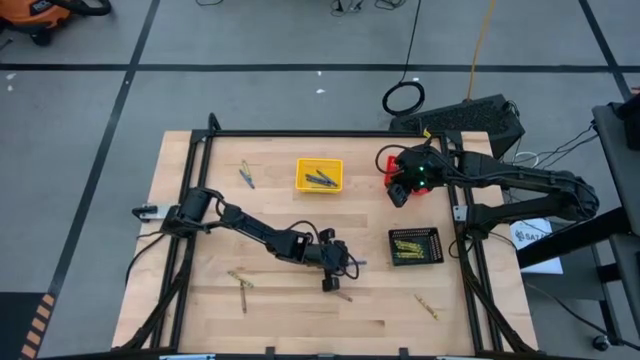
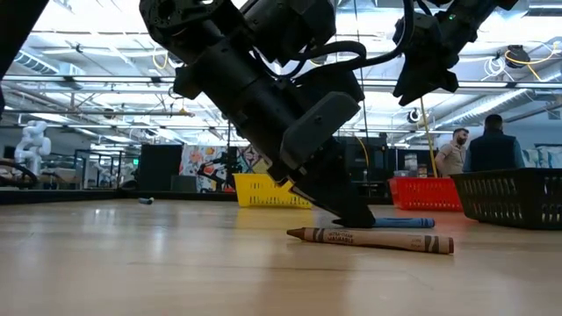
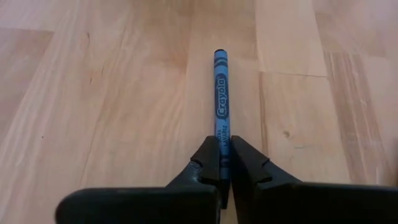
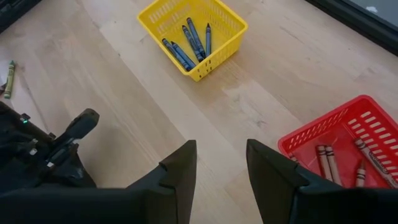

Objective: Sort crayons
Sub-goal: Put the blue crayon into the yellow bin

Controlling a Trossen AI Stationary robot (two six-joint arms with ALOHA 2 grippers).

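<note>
Left gripper (image 3: pixel 224 163) is pinched tight on one end of a blue paper-wrapped crayon (image 3: pixel 221 93) lying on the wooden table (image 3: pixel 112 93); so we're mid-pickup. Next it probably needs a lift over to the yellow mesh basket (image 1: pixel 319 175) with the other blues; right gripper (image 4: pixel 221 163) hovers open by the red mesh basket (image 4: pixel 339 124).

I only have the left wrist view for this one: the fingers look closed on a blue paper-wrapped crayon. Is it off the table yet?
Observer: No. In the low view the blue paper-wrapped crayon lies flat on the wooden table, with the left gripper down on one end of it.
Operator: Where have the other blue ones been going?
Observer: Several blue crayons lie in the yellow mesh basket, which shows in the right wrist view and the high view.
</note>
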